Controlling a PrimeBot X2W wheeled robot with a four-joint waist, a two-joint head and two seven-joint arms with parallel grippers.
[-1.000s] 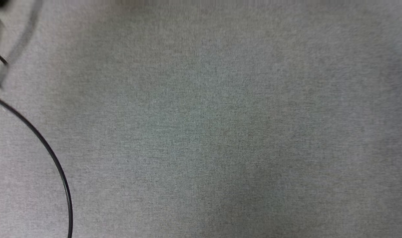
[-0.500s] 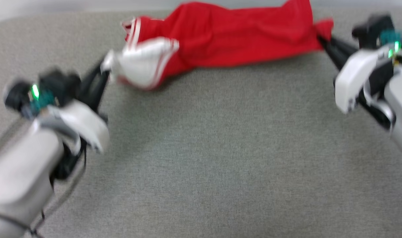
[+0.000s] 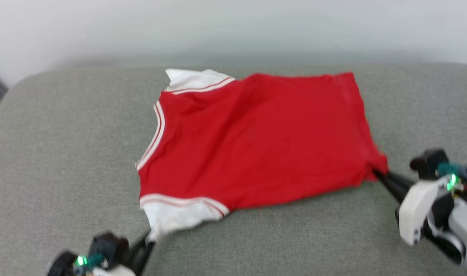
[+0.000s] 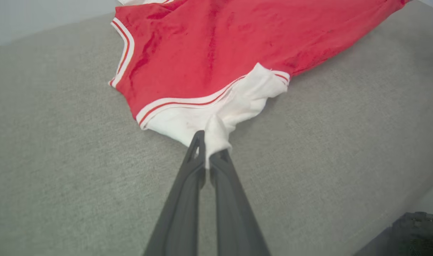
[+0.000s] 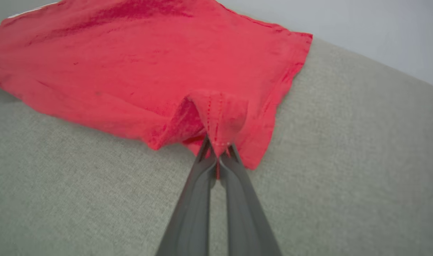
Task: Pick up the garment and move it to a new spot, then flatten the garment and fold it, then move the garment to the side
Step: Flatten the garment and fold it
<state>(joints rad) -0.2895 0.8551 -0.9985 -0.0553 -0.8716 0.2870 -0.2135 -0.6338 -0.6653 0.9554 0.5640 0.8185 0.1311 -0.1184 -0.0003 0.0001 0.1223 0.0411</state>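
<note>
At 7 o'clock in head view: left claw [image 3: 150, 238], clenched on tip of near white sleeve [image 4: 237, 110]. Centre: red jersey T-shirt [image 3: 256, 145], spread nearly flat on grey fabric-covered table [image 3: 64, 153], plain red side up. Striped neckline trim [image 3: 152, 138] toward 9 o'clock, far white sleeve [image 3: 191, 78] at 11 o'clock, hem toward 3 o'clock. At 4 o'clock: right claw [image 3: 377, 174], clenched on bunched near hem corner [image 5: 220, 113].

A grey woven-fabric table top with a rounded corner lies flat; a plain pale wall [image 3: 233, 27] rises behind the table top.
</note>
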